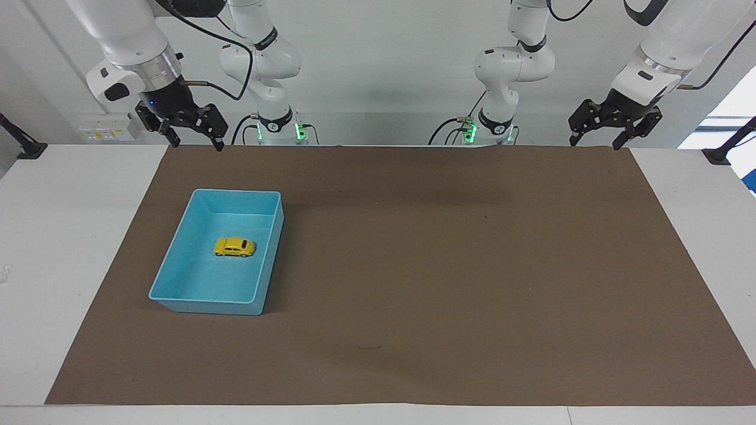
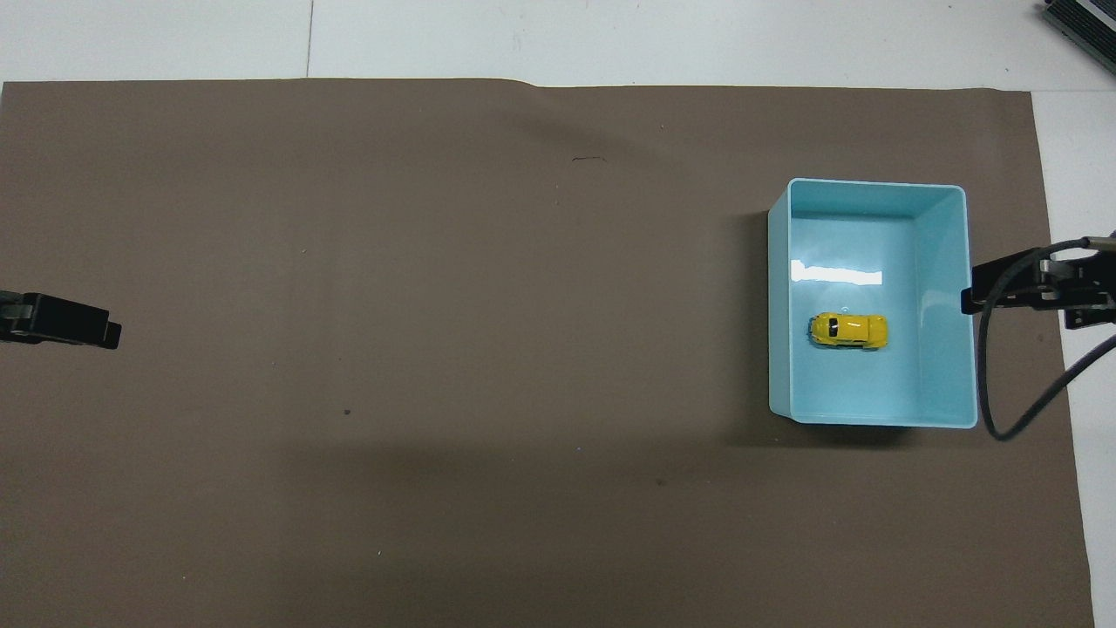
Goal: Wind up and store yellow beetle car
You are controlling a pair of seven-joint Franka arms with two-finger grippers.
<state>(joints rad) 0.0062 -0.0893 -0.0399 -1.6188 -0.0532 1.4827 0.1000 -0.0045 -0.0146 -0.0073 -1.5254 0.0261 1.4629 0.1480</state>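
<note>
The yellow beetle car (image 1: 234,247) (image 2: 848,331) stands on its wheels on the floor of the blue bin (image 1: 177,260) (image 2: 946,262), toward the right arm's end of the table. My right gripper (image 1: 198,144) (image 2: 969,301) hangs open and empty, high over the mat's edge at the right arm's end, apart from the bin. Raised over the middle of the mat's edge at the left arm's end, my left gripper (image 1: 595,142) (image 2: 109,333) is open with nothing in it.
A brown mat (image 1: 449,265) (image 2: 436,349) covers most of the white table (image 1: 59,236). A black cable (image 2: 1003,410) loops down from the right wrist beside the bin. Clamp mounts (image 1: 23,147) sit at both table ends.
</note>
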